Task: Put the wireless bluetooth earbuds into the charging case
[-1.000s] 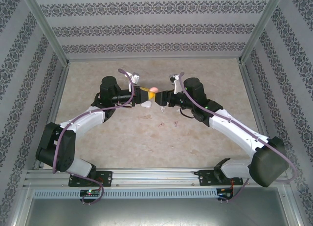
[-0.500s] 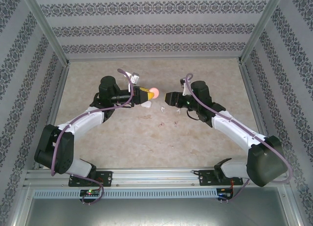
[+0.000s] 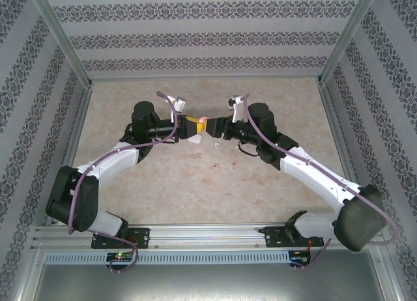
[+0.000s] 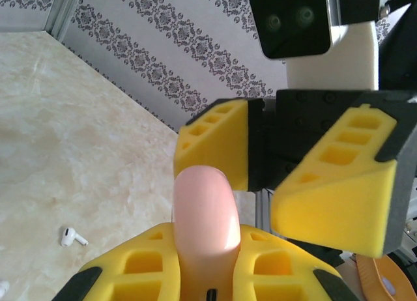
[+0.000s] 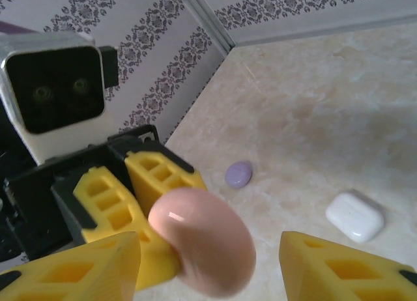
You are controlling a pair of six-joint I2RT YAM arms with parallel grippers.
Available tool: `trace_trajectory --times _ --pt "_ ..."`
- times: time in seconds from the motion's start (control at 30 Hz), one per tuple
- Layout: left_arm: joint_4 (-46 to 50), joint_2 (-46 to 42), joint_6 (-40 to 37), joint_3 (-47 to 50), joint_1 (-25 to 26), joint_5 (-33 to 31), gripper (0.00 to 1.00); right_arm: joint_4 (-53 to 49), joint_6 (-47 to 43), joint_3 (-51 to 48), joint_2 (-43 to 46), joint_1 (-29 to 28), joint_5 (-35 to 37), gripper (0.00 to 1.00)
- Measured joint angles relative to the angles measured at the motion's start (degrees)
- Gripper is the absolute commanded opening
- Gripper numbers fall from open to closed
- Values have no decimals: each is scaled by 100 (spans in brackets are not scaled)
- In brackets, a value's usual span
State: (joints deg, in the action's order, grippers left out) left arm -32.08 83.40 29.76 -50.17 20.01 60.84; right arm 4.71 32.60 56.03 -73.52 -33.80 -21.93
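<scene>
A pink charging case (image 3: 202,120) is held above the table with my left gripper (image 3: 193,123) shut on it. In the left wrist view the pink case (image 4: 202,223) juts out from between my left gripper's yellow fingers (image 4: 146,265). My right gripper (image 3: 212,126) faces it, open. In the right wrist view the pink case (image 5: 202,239) sits between the spread pads of my right gripper (image 5: 208,272), with a gap on its right side. Tiny earbuds (image 3: 212,164) lie on the table below, and a white earbud (image 4: 73,236) shows in the left wrist view.
A white case (image 5: 354,215) and a purple case (image 5: 238,174) lie on the marble tabletop under the grippers. The white case (image 3: 195,141) sits just below the left gripper. Patterned walls and metal posts ring the table.
My right gripper drew back to the right, away from the pink case, then came back. Its open fingers now stand either side of the case. The left arm held still.
</scene>
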Motion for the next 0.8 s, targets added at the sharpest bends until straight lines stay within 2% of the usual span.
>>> trace_trajectory --times 0.2,0.43,0.63,0.8 --pt "153 -9 2 0 -24 -103 0 256 11 -188 -133 146 -11 52" --pt "186 -184 2 0 -24 -83 0 363 59 -798 -243 553 59 51" --pt "184 -289 4 0 -24 -85 0 382 70 -811 -361 568 -20 50" --pt "170 -289 4 0 -24 -83 0 402 46 -857 -31 568 -328 50"
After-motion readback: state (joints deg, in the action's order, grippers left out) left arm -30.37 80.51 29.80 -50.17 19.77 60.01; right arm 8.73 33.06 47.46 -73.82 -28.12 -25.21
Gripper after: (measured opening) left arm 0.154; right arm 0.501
